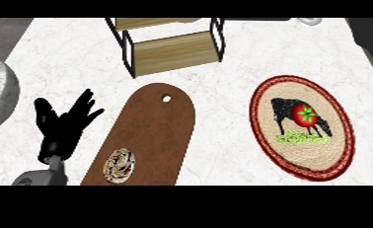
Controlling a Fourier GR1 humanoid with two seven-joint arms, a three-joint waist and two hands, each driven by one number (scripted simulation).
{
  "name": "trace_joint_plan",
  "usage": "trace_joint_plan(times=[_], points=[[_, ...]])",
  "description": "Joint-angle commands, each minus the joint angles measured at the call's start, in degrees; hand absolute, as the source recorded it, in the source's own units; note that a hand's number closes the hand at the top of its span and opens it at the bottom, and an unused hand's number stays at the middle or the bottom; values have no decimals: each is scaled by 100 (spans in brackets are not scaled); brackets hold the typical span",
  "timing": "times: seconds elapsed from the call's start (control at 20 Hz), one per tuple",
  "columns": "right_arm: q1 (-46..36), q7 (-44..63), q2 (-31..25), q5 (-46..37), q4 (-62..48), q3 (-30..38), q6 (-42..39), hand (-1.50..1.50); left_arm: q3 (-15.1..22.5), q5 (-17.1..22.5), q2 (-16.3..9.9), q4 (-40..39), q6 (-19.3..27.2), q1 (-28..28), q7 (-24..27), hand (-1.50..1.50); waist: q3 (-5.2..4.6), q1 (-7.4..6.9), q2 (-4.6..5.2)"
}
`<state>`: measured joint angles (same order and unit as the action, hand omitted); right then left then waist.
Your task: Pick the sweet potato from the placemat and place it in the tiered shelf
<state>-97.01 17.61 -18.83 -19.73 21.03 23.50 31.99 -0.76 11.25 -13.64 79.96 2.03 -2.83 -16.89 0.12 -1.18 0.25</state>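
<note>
Red round item with green top [306, 114], more tomato than sweet potato, sits mid placemat [271, 149]. Left robot hand [64, 121] well apart, fingers spread, empty; right unseen. Risks: rolling off when grasped, clipping tiered shelf [177, 53] frame.

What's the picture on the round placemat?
A black cow grazing on green grass, ringed by a red border, on the placemat; the head view shows it.
</note>
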Motion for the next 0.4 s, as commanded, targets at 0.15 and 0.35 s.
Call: trace_joint_plan(times=[0.15, 0.35], points=[[673, -54, -598, 468, 473, 240, -882, -150, 111, -210, 162, -120, 141, 135, -18, 0, -11, 115, -35], [849, -18, -1136, 642, 635, 295, -1565, -150, 173, -260, 371, -62, 240, 265, 141, 0, -11, 110, -32]])
